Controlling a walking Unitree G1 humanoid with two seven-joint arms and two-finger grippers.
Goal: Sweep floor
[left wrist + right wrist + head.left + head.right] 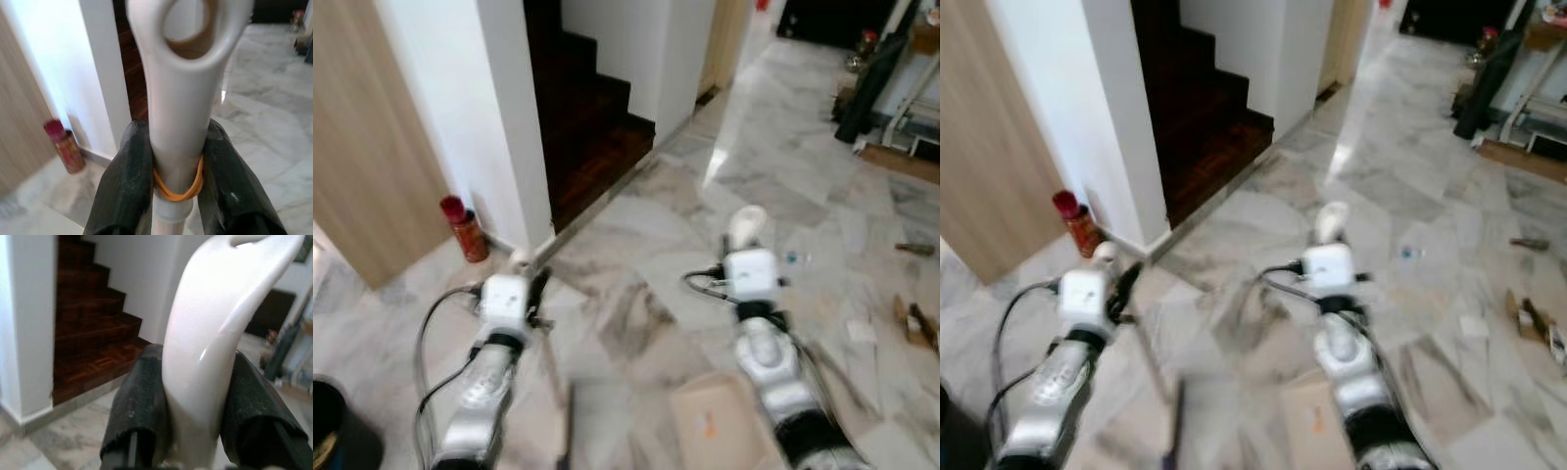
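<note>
My left gripper (522,262) is shut on the white broom handle (181,88), just below its hanging loop. An orange rubber band circles the handle between the black fingers (129,181). The broom's stick (551,367) runs down toward the floor, blurred. My right gripper (747,245) is shut on the curved white dustpan handle (215,308), which sits between its fingers (139,401). The beige dustpan (715,421) lies low in front of me by the right arm. Small scraps (915,323) and a blue bit (791,258) lie on the marble floor (656,206) to the right.
A dark wooden staircase (587,117) rises straight ahead between white walls. A red can (465,227) stands at the wall's foot, next to a wood panel (372,147). A black bin (333,421) is at my near left. Dark furniture (871,78) stands far right.
</note>
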